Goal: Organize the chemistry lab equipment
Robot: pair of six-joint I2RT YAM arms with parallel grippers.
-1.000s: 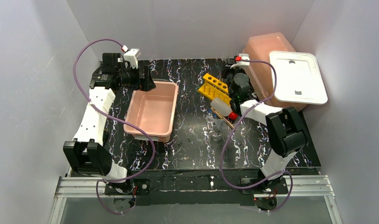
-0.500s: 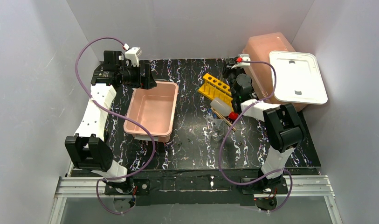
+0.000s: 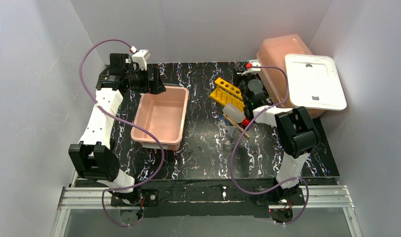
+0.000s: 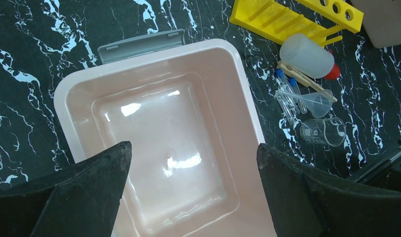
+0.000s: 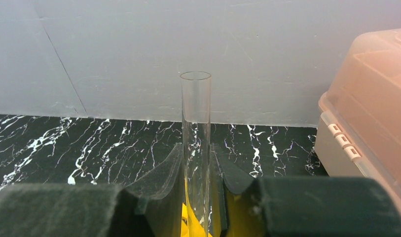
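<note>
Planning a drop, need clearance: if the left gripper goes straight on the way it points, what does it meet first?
The pink tub: the left gripper, jaws open, points down at the tub's bare floor. Nothing shows in between, though depth is hard to judge.

No text, label, number or sign can be read on anything here

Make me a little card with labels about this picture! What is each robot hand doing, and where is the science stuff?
left hand: open, above the pink tub
right hand: shut on a clear tube, held upright
yellow rack: just below the tube
bottle with red cap: lying on the table beside the rack
small beaker: on the table near the bottle
</note>
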